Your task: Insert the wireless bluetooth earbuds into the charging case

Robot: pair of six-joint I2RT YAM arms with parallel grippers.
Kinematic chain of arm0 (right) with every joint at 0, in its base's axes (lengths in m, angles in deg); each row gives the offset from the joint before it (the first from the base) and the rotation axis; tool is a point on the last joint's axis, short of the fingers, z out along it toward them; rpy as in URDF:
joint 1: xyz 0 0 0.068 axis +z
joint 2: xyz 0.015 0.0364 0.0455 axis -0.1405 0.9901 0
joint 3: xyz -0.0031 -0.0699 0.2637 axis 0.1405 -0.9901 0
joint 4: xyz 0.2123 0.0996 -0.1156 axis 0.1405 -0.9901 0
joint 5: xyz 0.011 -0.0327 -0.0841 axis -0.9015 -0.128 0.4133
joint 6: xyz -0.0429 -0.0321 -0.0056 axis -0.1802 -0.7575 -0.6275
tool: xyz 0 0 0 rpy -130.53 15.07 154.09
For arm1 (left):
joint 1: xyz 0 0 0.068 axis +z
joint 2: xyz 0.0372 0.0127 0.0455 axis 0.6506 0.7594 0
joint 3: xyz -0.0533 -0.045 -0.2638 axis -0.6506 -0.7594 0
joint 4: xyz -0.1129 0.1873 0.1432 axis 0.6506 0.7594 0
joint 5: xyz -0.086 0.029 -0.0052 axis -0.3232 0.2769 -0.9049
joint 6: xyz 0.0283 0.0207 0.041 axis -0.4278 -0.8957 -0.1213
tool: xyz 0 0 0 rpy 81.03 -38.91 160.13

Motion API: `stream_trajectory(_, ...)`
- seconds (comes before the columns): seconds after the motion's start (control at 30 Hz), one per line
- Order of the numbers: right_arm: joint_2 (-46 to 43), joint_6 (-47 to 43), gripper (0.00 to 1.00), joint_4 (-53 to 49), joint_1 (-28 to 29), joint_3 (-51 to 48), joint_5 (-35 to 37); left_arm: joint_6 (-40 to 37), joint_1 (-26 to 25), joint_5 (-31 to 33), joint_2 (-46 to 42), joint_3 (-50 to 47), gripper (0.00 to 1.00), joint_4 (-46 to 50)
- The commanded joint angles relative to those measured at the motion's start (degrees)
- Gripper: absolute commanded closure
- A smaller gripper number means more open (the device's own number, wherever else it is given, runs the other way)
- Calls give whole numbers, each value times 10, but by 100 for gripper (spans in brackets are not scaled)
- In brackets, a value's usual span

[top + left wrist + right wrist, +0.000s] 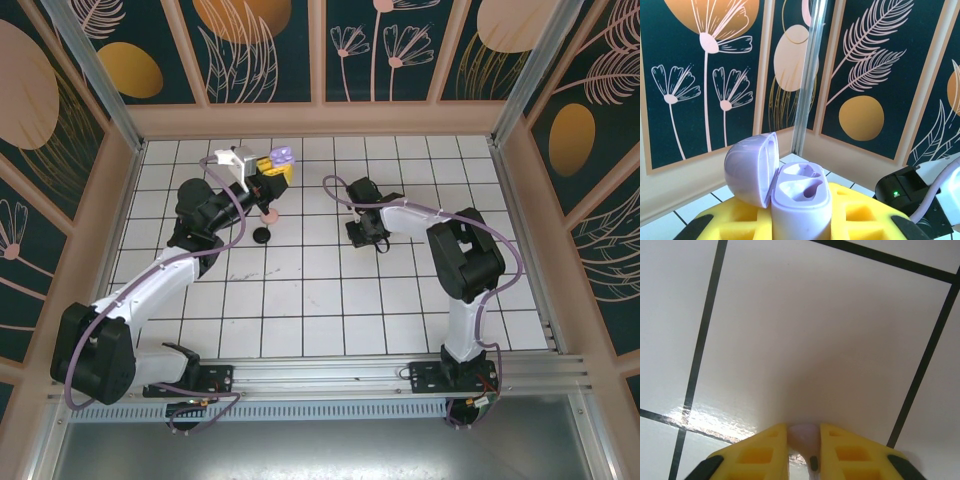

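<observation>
My left gripper (277, 168) is raised over the far left of the table, its yellow fingers (865, 215) shut on a lavender charging case (800, 195). The case stands upright with its lid (750, 167) swung open to the left, and both wells look empty. My right gripper (366, 238) points down at the tiles near the table's middle. In the right wrist view its yellow fingers (765, 450) press from both sides on a small pale lavender earbud (805, 437) that sits right at the table surface. Other earbuds are too small to make out.
A pink round case (268, 213) and a black round case (263, 235) lie on the tiles just below my left gripper. The right arm's black wrist (902, 192) shows to the right of the held case. Wooden walls (320, 118) ring the tiled table.
</observation>
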Motion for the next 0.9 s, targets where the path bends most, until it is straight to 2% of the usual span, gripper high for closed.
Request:
stream_trajectory(0.0,-17,4,84,0,4,-8,-4,-9,-2,-6,10,-1,100,-18)
stream_trajectory(0.13,-42,14,85,5,4,-2,-3,-33,-3,0,13,-36,99,-73)
stream_trajectory(0.3,-94,28,86,2,5,17,-21,-79,-7,17,14,-110,100,-200)
stream_trajectory(0.43,-138,35,86,-1,5,41,-24,-115,-15,16,25,-129,100,-226)
stream_trajectory(0.67,-221,43,85,26,42,83,-12,-159,-33,-1,71,-170,100,-349)
stream_trajectory(0.87,-290,43,85,87,84,84,-8,-191,-52,-1,100,-162,100,-368)
